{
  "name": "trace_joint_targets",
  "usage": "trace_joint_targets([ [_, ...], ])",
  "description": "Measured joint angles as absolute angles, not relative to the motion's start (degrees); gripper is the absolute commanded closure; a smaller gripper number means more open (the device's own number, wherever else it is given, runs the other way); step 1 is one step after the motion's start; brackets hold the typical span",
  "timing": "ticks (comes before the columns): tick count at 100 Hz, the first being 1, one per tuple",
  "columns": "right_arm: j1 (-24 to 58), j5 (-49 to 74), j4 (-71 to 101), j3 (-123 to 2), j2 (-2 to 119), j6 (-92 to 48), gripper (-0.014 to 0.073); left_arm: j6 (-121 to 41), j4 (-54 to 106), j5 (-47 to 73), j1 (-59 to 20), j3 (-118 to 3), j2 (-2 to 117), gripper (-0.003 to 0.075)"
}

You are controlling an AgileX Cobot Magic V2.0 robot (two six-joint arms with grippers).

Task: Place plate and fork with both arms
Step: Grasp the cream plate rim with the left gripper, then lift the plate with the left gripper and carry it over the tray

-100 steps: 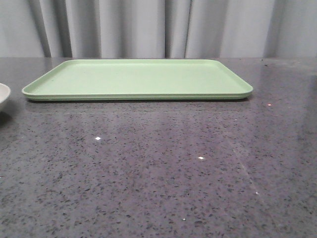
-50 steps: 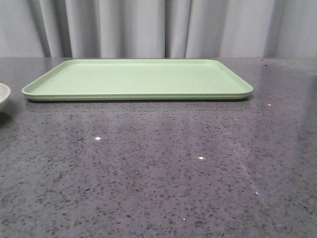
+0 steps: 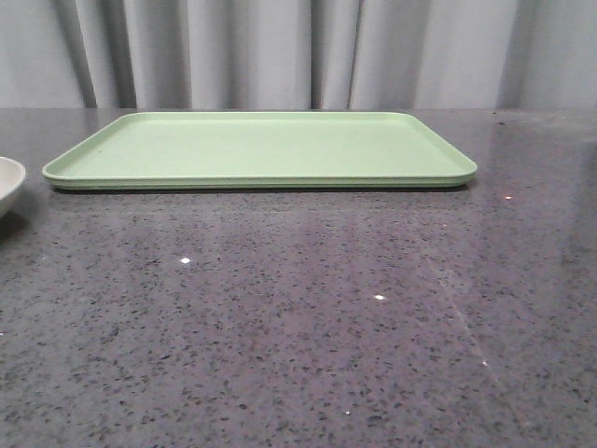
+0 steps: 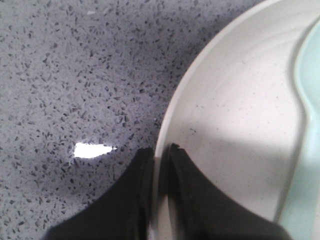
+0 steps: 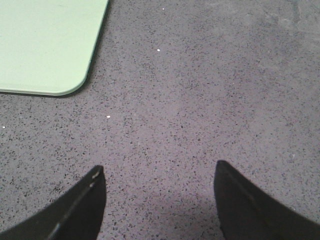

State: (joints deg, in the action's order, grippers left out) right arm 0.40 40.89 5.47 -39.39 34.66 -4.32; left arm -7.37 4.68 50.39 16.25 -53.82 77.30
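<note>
Plate (image 4: 235, 125) rim pinched by left gripper (image 4: 159, 152) (mostly cropped); fork unseen.

A light-green tray (image 3: 259, 147) lies flat toward the far edge of the dark speckled tabletop (image 3: 308, 317), long side running left to right, raised rim all round, nothing resting on it, and one rounded corner of it shows in the right wrist view (image 5: 50, 45). Behind the far edge hangs a pale grey curtain (image 3: 298, 51) in vertical folds. A pale blue-green spoon (image 4: 307, 125) shows at the left wrist view's edge, only partly in frame, while bright glints dot the tabletop's polished surface.
</note>
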Motion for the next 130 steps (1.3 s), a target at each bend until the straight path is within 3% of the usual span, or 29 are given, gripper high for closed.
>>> trace_joint_targets([
  [48,0.4,40.89,5.47,-39.39,34.66,-4.32,0.0124,-17.09,15.66,64.32,20.1,-63.45,73.57,0.0741],
  [75,0.4,40.89,5.47,-39.39,34.66,-4.32,0.0125,-17.34,23.8,66.0,19.53,-67.53,71.97,0.0741],
  [101,0.4,40.89,5.47,-39.39,34.66,-4.32,0.0125,-14.87,26.27,62.89,11.21,-70.8,75.04,0.0741],
  [130,0.4,40.89,5.47,-39.39,34.66,-4.32,0.0125,-7.44,26.78,56.8,-2.23,-81.3,87.12,0.0741],
])
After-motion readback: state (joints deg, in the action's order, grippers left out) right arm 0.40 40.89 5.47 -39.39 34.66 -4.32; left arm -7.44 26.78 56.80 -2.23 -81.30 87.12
